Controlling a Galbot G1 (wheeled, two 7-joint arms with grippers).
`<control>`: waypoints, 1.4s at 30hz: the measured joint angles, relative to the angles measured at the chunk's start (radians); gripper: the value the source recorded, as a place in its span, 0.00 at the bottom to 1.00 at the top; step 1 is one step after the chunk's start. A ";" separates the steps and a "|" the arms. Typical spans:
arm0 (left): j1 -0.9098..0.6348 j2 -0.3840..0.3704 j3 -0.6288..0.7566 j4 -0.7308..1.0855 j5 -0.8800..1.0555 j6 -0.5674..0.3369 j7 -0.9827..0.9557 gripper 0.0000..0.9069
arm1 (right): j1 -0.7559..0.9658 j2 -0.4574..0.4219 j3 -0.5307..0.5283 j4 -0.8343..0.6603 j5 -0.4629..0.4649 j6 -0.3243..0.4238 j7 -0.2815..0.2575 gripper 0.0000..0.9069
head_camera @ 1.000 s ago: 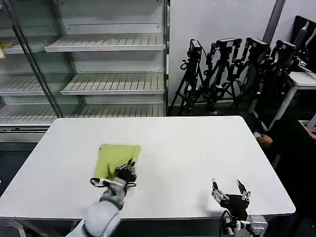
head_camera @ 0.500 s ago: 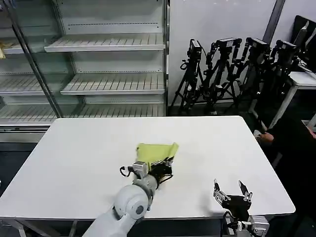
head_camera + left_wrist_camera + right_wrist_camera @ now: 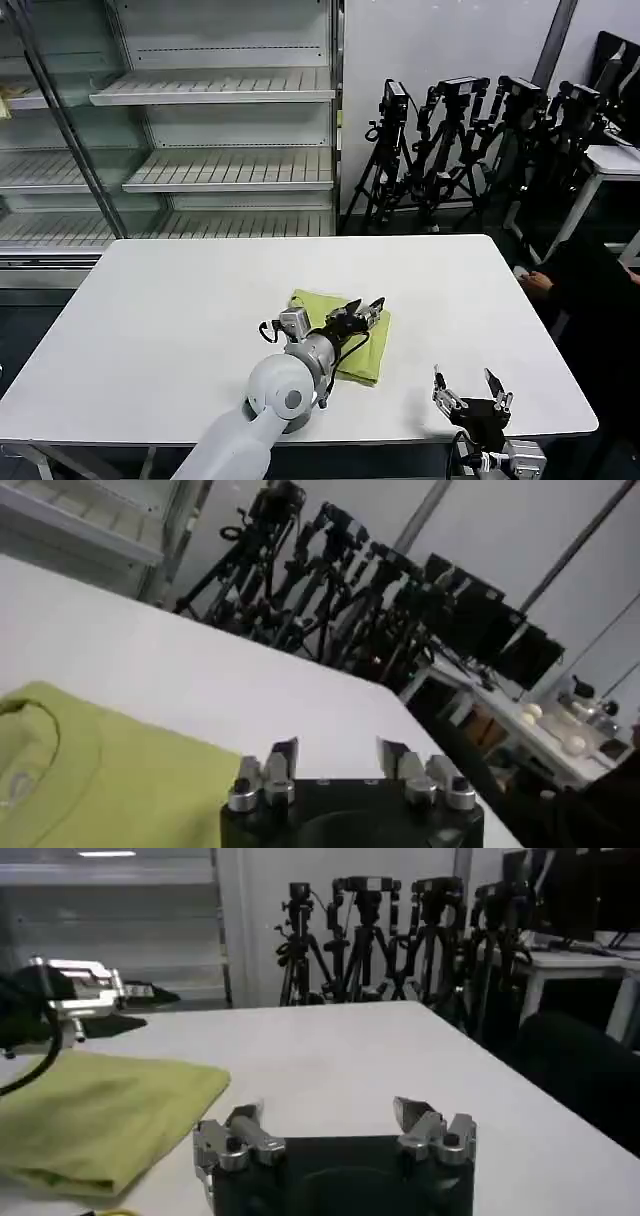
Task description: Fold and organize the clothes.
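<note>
Left gripper (image 3: 364,308), fingers apart, hovers over folded T-shirt (image 3: 362,352) on table (image 3: 150,310).

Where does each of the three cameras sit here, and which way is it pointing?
Head view: high on the robot, looking forward and down at the white table, shelves and tripods behind; the left tool is open above the folded T-shirt, the right tool open at the near edge.
Left wrist view: on the left arm, looking past the open left tool toward the tripods, T-shirt below.
Right wrist view: low on the right arm, over the open right tool, facing across the table.
Shared: both wrist views show the T-shirt and tripods.
</note>
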 measured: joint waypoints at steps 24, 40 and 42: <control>0.455 0.199 -0.423 -0.341 0.523 -0.111 0.156 1.00 | 0.050 0.027 -0.073 -0.015 -0.120 0.138 -0.053 1.00; 0.727 0.205 -0.535 -0.475 0.777 -0.112 0.238 1.00 | 0.052 0.017 -0.122 -0.001 -0.208 0.141 -0.050 1.00; 0.751 0.202 -0.519 -0.477 0.841 -0.130 0.243 1.00 | 0.049 0.015 -0.121 0.000 -0.215 0.141 -0.049 1.00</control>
